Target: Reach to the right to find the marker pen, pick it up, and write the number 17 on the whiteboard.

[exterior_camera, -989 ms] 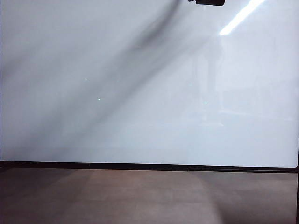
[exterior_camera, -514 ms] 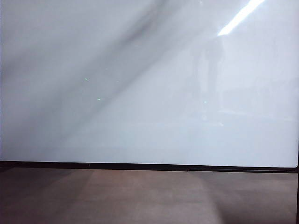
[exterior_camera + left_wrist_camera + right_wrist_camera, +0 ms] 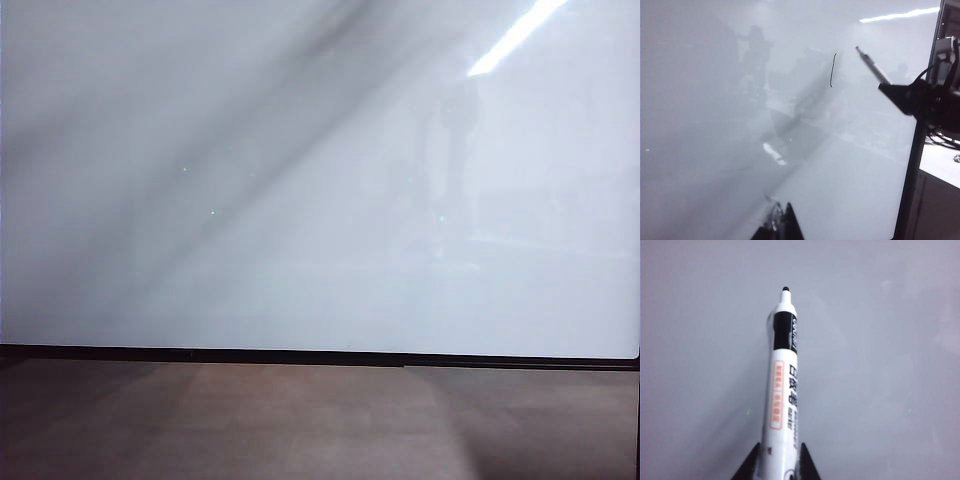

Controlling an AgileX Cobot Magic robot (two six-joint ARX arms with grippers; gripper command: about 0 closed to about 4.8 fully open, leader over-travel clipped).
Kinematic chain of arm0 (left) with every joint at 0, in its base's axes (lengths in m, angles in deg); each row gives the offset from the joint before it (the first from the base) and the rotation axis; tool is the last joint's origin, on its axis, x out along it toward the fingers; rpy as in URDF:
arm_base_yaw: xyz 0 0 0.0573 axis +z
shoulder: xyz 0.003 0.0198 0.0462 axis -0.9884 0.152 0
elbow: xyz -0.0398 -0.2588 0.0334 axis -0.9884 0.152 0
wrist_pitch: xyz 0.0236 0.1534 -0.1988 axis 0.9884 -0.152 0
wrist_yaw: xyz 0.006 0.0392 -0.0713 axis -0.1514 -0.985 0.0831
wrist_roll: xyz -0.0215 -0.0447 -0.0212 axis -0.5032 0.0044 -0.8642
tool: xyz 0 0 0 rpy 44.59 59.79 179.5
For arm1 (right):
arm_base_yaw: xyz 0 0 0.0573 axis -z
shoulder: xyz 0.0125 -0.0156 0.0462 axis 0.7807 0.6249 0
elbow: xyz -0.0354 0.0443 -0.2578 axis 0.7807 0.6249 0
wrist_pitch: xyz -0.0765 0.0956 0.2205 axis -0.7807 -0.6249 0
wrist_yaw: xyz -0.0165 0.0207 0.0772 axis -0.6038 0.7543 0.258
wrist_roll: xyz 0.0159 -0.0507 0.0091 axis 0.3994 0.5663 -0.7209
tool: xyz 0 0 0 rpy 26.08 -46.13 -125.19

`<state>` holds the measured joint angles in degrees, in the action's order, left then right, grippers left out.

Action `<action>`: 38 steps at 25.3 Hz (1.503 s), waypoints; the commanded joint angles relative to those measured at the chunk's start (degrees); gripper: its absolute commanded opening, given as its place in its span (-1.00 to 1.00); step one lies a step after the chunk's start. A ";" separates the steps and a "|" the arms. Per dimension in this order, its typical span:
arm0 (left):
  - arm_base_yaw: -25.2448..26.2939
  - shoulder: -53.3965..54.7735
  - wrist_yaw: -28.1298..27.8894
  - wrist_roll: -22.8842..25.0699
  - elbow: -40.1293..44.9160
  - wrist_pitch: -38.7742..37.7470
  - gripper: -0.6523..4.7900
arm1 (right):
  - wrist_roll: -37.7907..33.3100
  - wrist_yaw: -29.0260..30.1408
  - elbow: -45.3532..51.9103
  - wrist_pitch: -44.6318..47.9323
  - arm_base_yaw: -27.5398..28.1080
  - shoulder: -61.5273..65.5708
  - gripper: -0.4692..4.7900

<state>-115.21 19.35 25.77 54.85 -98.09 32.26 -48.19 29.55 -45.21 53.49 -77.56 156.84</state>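
Note:
The whiteboard (image 3: 320,200) fills most of the exterior view, and neither gripper shows there. In the right wrist view my right gripper (image 3: 780,446) is shut on the marker pen (image 3: 782,390). The pen has a white barrel, a black band and a bare black tip, and it points at the whiteboard (image 3: 880,365). The left wrist view shows the right gripper (image 3: 890,90) holding the marker pen (image 3: 872,65) in front of the whiteboard (image 3: 715,125). The pen tip is beside a short black vertical stroke (image 3: 832,70). My left gripper (image 3: 782,220) sits shut and empty, close to the board.
A black edge strip (image 3: 300,356) borders the board's lower side, with a brown-grey matte surface (image 3: 320,420) below it. A bright light streak (image 3: 515,35) reflects in the board. In the left wrist view a black board edge (image 3: 912,165) separates the board from a pale cabinet (image 3: 940,170).
A dark part of the right gripper at the top edge of the exterior view has moved up out of view. Its shadow band on the board has faded and shifted.

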 commanded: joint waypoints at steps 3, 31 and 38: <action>0.15 -0.02 0.00 -0.15 -0.39 0.70 -0.78 | 0.37 1.09 -1.57 0.35 2.05 0.15 -0.84; 0.15 -0.02 0.00 -0.15 -0.39 0.70 -0.78 | 0.17 3.06 -6.60 -4.15 3.32 5.01 -0.84; 0.15 -0.02 0.00 -0.15 -0.39 0.68 -0.78 | -2.27 1.79 -6.45 -5.18 5.88 4.96 -0.84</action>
<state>-115.21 19.26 25.75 54.85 -98.09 32.24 -49.20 33.38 -51.57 48.75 -72.34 162.02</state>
